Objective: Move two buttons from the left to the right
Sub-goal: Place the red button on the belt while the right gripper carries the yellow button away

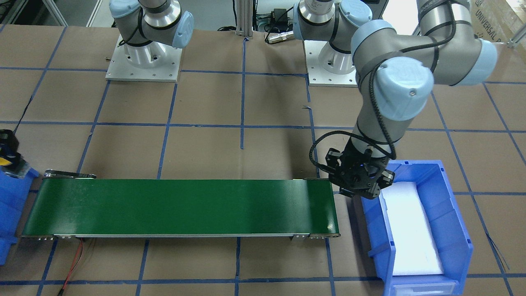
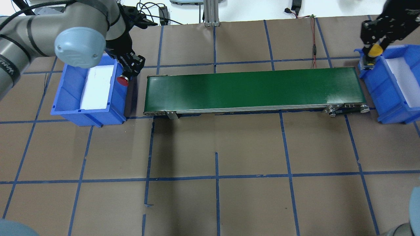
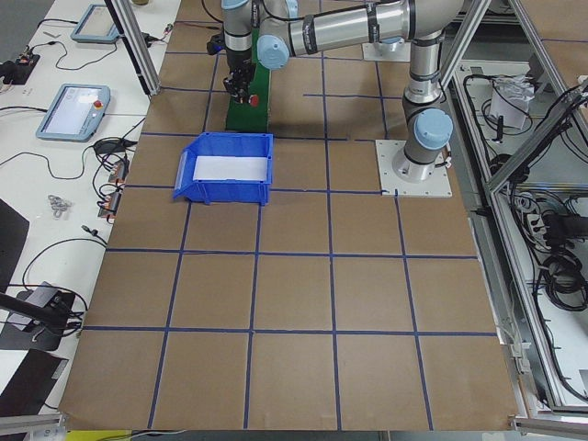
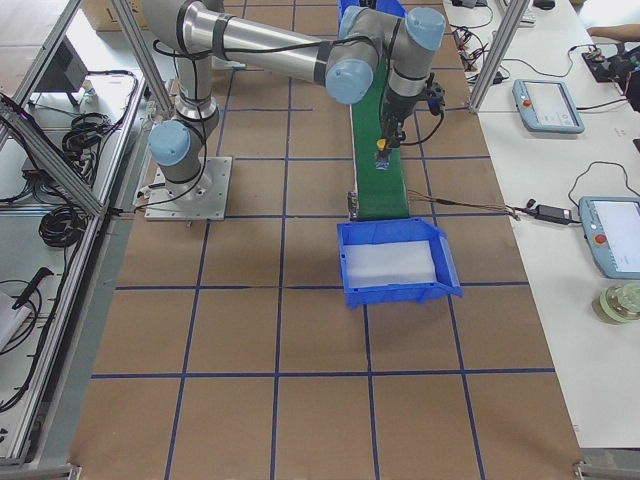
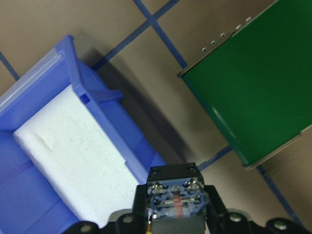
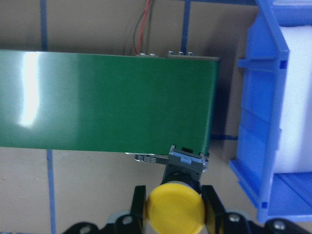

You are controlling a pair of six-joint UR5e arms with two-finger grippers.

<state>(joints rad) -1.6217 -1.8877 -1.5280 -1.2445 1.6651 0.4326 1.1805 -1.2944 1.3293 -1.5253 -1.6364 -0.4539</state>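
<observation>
Yellow catches the eye first: the yellow button (image 6: 176,208) is clamped in the right pincer (image 2: 374,50), hanging by the right bin (image 2: 390,111), probably so it can drop onto the foam. Whether it has cleared the wall, I can't tell. Across the green belt (image 2: 252,88), the left pincer (image 2: 127,74) grips the red button (image 2: 123,80) between the belt and the left bin (image 2: 70,108), likely to set it on the belt. Both buttons hide the fingertips.

The front-facing view's left edge cuts off the blue bin (image 1: 12,197) and yellow button (image 1: 4,162)
</observation>
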